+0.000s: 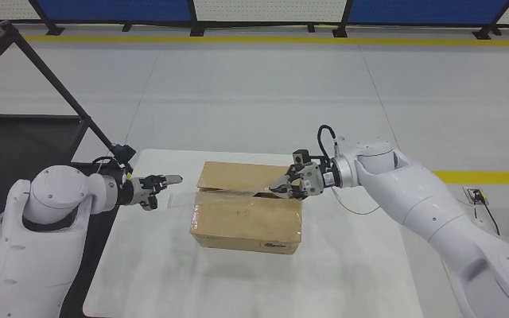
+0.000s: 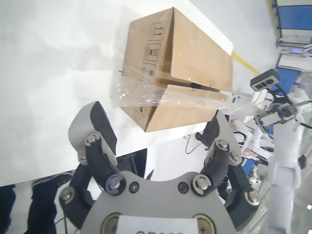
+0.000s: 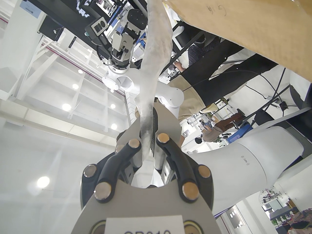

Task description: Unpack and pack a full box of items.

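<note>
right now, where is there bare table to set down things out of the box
Widest bare patch: the table between the cardboard box and the near edge. Also bare: the strip between box and the table edge below the right arm. Crowded: the box top, where the right gripper pinches the clear tape, and beside the open left gripper.

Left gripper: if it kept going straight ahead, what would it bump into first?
Most likely the clear tape strip stretched across the near end of the cardboard box, then the box itself. The left gripper is open; depth is unclear.
</note>
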### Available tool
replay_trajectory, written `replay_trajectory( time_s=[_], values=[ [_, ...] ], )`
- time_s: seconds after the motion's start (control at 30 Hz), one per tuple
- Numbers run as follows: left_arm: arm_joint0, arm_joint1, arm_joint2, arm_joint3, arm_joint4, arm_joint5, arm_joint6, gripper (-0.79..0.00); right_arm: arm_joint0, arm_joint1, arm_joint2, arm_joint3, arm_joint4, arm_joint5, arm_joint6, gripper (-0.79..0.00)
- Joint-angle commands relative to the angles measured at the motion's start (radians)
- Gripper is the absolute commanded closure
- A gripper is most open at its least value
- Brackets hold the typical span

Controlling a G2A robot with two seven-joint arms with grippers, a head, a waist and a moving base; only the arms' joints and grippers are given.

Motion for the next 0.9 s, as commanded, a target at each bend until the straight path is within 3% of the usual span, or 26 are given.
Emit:
replay_trajectory(
  time_s=[0.0,0.17,0.27,0.57,0.7,0.87],
  values=[
    [0.050,-0.011,-0.041,0.001,-0.194,0.011,0.078,-0.785,-0.001,-0.004,0.000,0.011,0.006,-0.005,0.005,0.000],
    [0.226,-0.034,-0.125,-0.032,-0.475,-0.015,0.346,-0.785,-0.002,-0.015,0.000,0.034,0.012,-0.016,0.016,0.000],
    [0.316,-0.043,-0.158,-0.078,-0.598,-0.020,0.431,-0.785,-0.003,-0.019,0.000,0.043,0.012,-0.024,0.024,0.000],
    [0.322,-0.042,-0.156,-0.078,-0.580,-0.022,0.453,-0.785,-0.003,-0.022,0.000,0.049,0.016,-0.027,0.027,0.000],
    [0.368,-0.045,-0.099,-0.134,-0.346,0.047,0.781,-0.785,-0.003,-0.022,0.000,0.049,0.016,-0.027,0.027,0.000],
    [0.419,-0.069,-0.034,-0.148,-0.366,0.089,1.012,-0.785,-0.003,-0.022,0.000,0.049,0.016,-0.027,0.027,0.000]
  ],
)
